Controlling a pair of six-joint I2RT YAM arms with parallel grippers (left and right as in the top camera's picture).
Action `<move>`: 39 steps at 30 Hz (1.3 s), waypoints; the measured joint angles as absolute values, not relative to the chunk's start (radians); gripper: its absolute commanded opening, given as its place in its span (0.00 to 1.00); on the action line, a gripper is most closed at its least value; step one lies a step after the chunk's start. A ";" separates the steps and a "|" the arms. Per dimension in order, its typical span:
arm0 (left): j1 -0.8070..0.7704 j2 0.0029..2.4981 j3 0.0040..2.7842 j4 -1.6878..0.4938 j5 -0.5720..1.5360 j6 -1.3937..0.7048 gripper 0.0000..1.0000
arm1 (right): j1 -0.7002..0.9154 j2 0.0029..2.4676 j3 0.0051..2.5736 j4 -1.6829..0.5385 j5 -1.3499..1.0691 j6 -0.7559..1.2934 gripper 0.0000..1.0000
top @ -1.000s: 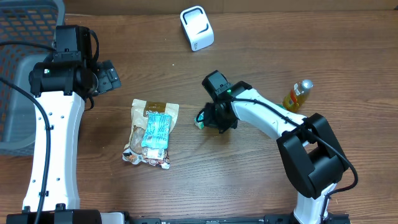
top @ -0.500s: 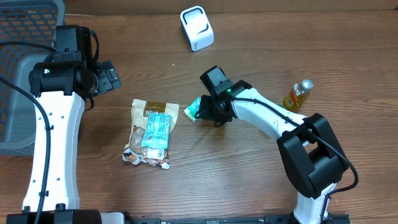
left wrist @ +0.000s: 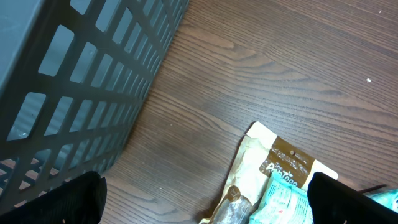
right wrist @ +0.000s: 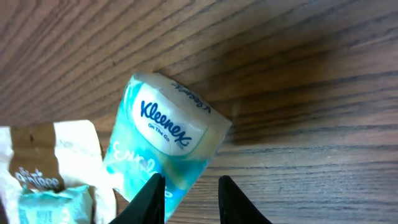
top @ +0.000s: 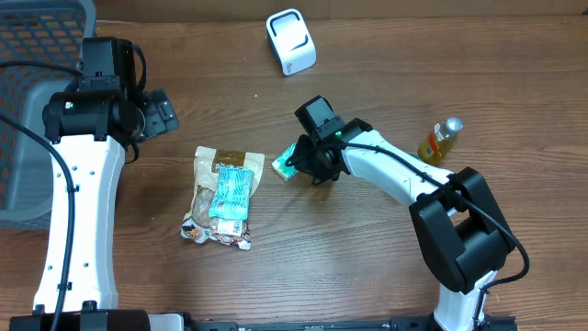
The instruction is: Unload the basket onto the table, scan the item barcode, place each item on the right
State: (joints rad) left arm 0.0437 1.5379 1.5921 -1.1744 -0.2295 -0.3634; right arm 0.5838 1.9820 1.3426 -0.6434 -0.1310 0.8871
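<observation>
Teal-and-white plastic wraps the small Kleenex tissue pack, which lies flat on the brown wooden surface near its middle, logo facing up. We see the right fingers parted only narrowly and released. One tip overlaps the pack's near end, while bare wood shows between the pack's edge and the other tip, so the pack is not clamped. From overhead the Kleenex tissue pack sits just beside the upper right corner of a cream-and-brown snack pouch. We cannot tell whether the two touch. A smaller teal packet rests on top of that pouch. The white boxy scanner stands near the far edge, well apart from the pack. A yellow bottle with a pale cap stands off to the right, beside the right arm. The left fingers are spread wide and hold nothing, hovering over bare wood between a grey lattice plastic basket and the snack pouch.
</observation>
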 measured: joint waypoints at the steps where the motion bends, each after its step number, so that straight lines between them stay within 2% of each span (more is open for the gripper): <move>1: 0.044 1.538 1.592 -1.174 -0.229 -0.363 0.99 | 0.584 1.982 1.343 -0.639 -0.132 0.899 0.25; 11: 0.044 1.538 1.592 -1.174 -0.229 -0.363 1.00 | 0.605 1.988 1.343 -0.612 -0.131 0.980 0.26; 17: 0.044 1.538 1.592 -1.174 -0.229 -0.363 0.99 | 0.624 2.006 1.343 -0.603 -0.123 0.994 0.20; 29: 0.044 1.538 1.592 -1.174 -0.229 -0.363 1.00 | 0.628 2.017 1.343 -0.596 -0.087 1.039 0.21; 35: 0.044 1.538 1.592 -1.174 -0.229 -0.363 0.99 | 0.628 2.029 1.343 -0.591 -0.081 1.014 0.04; 39: 0.044 1.538 1.592 -1.174 -0.229 -0.363 0.99 | 0.613 2.029 1.346 -0.596 -0.094 0.941 0.04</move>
